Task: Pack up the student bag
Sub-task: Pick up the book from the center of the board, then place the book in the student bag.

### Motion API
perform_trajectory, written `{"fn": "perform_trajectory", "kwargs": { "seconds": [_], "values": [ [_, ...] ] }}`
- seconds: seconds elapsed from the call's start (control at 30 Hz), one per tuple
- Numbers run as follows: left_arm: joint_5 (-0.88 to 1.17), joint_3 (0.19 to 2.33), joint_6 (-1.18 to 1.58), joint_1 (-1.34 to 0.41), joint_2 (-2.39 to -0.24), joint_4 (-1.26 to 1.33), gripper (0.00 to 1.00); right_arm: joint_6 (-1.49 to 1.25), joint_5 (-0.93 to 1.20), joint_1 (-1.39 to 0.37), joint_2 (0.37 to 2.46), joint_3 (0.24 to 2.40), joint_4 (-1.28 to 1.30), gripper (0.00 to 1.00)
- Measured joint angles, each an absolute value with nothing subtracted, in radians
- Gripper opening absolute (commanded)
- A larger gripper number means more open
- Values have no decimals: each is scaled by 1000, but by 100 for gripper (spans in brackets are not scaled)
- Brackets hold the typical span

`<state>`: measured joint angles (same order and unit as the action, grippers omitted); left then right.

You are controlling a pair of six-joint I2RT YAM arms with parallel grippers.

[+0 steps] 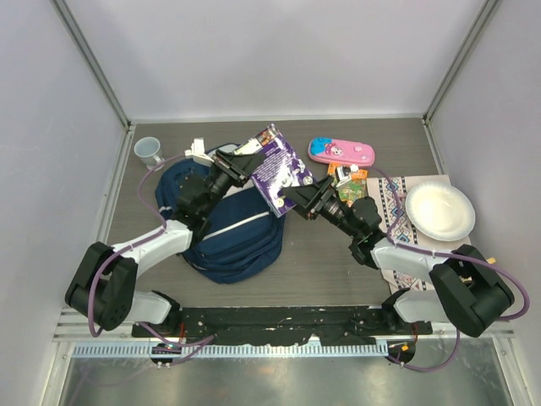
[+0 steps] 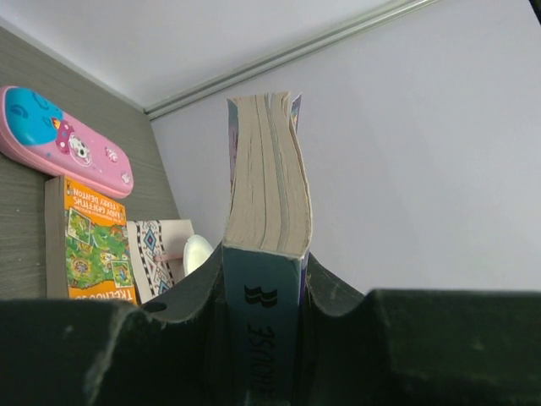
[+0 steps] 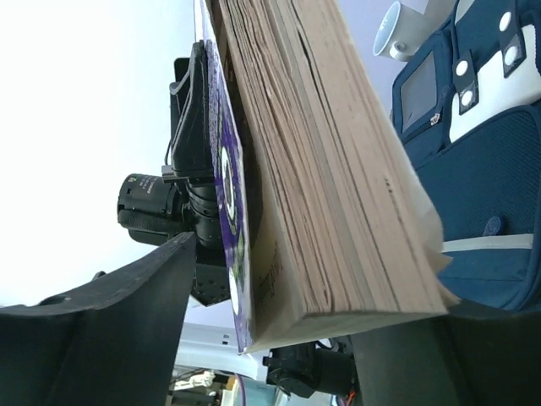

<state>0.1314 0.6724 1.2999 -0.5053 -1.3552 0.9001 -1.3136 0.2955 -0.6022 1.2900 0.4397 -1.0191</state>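
Observation:
The student bag lies left of centre: navy fabric with white stripe trim. It also shows at the right of the right wrist view. A thick paperback book with a purple cover is held in the air above the bag's far right side. My left gripper is shut on the book's spine end, with both jaws pressed on the covers. My right gripper straddles the book's lower corner. It stands open, with a gap between one finger and the purple cover.
A pink pencil case lies at the back. An orange booklet is in front of it. A patterned cloth with a white paper plate is at the right. A white cup stands at the back left.

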Motion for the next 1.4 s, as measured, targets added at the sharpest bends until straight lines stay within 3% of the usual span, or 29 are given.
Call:
{"fn": "perform_trajectory", "kwargs": {
  "seconds": [0.07,0.1,0.2,0.23,0.33,0.37,0.47,0.6,0.83,1.03,1.23,1.4],
  "values": [
    [131,665,1307,-505,-1356,917,0,-1311,288,-603,1289,437,-1027,49],
    [132,663,1309,-505,-1356,925,0,-1310,283,-603,1287,434,-1026,33],
    [133,657,1302,-505,-1355,926,0,-1302,273,-603,1272,427,-1021,2],
    [135,655,1305,-503,-1355,922,3,-1291,271,-603,1263,428,-1016,1],
    [143,651,1309,-501,-1355,923,38,-1274,267,-603,1247,428,-992,1],
    [147,649,1309,-501,-1355,922,59,-1270,266,-603,1242,428,-983,1],
    [196,646,1291,-501,-1353,898,82,-1250,262,-603,1216,428,-939,1],
    [267,648,1185,-504,-1321,720,98,-1178,220,-603,1137,430,-765,1],
    [229,754,815,-509,-1228,125,100,-1014,-41,-593,860,443,-343,1],
    [70,853,514,-567,-1219,-216,100,-915,-215,-577,752,494,-118,1],
    [-61,916,301,-743,-1280,-370,100,-884,-254,-575,775,525,-7,1],
    [-112,916,204,-759,-1290,-436,100,-884,-255,-575,790,525,41,1]
  ]
}}
